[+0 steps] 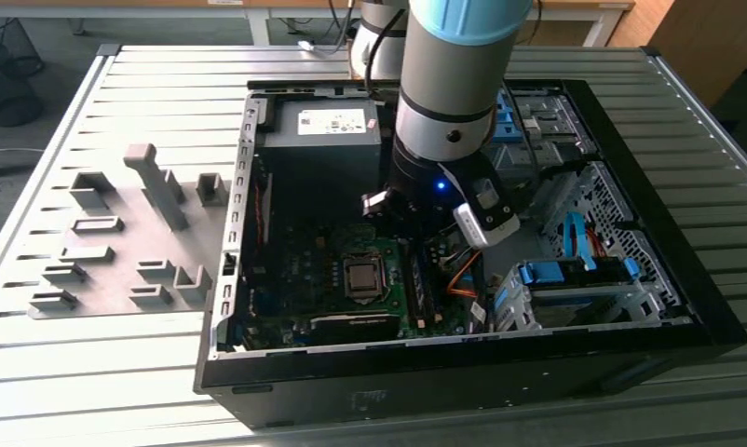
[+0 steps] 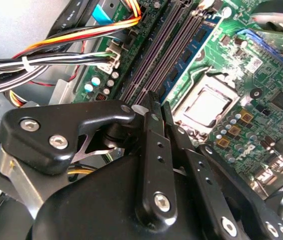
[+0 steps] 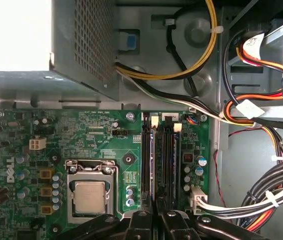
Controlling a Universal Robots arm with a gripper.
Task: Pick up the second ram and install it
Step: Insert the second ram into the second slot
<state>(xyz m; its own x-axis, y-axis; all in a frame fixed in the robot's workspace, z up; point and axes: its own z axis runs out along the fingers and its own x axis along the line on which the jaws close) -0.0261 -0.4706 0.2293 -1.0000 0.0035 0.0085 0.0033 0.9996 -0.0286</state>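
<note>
Right now your hand point(image 2: 159, 102) sits low inside the open computer case point(image 1: 473, 349) on the desk point(image 1: 101, 363), over the memory slots beside the processor socket point(image 3: 89, 195). Its fingers point(image 2: 151, 150) are drawn narrowly together and look clamped on the near end of the second ram point(image 2: 189, 52), which stands on edge along its slot on the motherboard point(image 3: 106, 135), with two empty slots point(image 3: 167, 160) beside it. Whether it is fully seated, you cannot tell from here. Treat the stick as light, stiff and thin, but fragile. Grip its flat faces near the top edge, clear of the chips and contacts, and keep it square to the slot.
</note>
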